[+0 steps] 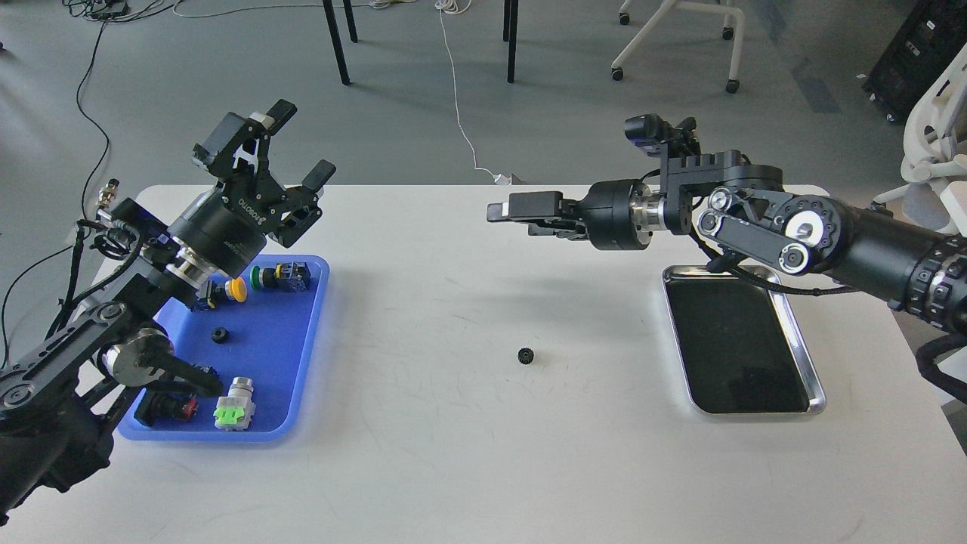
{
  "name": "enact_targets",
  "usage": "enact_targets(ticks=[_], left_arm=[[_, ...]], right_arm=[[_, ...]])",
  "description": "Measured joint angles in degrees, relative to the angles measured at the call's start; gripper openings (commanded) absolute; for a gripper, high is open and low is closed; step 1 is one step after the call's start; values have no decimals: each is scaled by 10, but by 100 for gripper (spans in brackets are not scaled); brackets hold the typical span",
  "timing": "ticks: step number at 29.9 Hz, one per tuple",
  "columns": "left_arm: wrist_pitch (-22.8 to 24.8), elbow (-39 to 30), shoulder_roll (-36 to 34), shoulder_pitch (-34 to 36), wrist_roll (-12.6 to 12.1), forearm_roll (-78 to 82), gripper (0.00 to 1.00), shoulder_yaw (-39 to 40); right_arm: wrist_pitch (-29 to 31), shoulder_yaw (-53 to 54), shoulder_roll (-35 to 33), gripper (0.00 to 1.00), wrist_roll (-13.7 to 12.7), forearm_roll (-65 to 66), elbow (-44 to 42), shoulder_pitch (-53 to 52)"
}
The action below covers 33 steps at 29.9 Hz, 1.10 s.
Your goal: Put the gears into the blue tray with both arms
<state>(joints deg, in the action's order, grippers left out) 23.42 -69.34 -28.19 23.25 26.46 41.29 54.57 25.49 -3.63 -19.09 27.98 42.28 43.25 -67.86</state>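
Observation:
One tiny black gear (526,355) lies alone on the white table near the middle. A second gear (220,335) rests inside the blue tray (283,347) at the left. My left gripper (298,143) is raised above the tray's far end, its fingers spread open and empty. High above the table, my right gripper (515,214) points left, well above and behind the loose gear. It looks open and holds nothing.
Coloured push-button switches share the blue tray: yellow (236,289), green (264,277), grey and green (234,404), red (177,408). A shiny steel tray (814,397) lies at the right under my right arm. Chair and table legs stand on the floor beyond.

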Motion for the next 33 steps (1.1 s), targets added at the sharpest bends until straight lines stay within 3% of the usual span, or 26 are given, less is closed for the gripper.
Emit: enact_targets(ticks=[6, 13, 22, 26, 33], left_arm=[[0, -6, 10, 2, 15, 113, 98, -16], [-4, -37, 19, 46, 16, 422, 98, -112], [-17, -22, 64, 177, 16, 727, 98, -284], [-35, 25, 117, 223, 16, 821, 97, -346], [-79, 154, 219, 290, 16, 837, 96, -416]], right_arm=[[4, 113, -81, 98, 0, -108, 25, 105], [25, 330, -156, 98, 0, -277, 35, 308], [25, 367, -192, 98, 0, -378, 34, 374], [25, 368, -194, 98, 0, -379, 35, 379], [25, 369, -194, 98, 0, -380, 35, 384]])
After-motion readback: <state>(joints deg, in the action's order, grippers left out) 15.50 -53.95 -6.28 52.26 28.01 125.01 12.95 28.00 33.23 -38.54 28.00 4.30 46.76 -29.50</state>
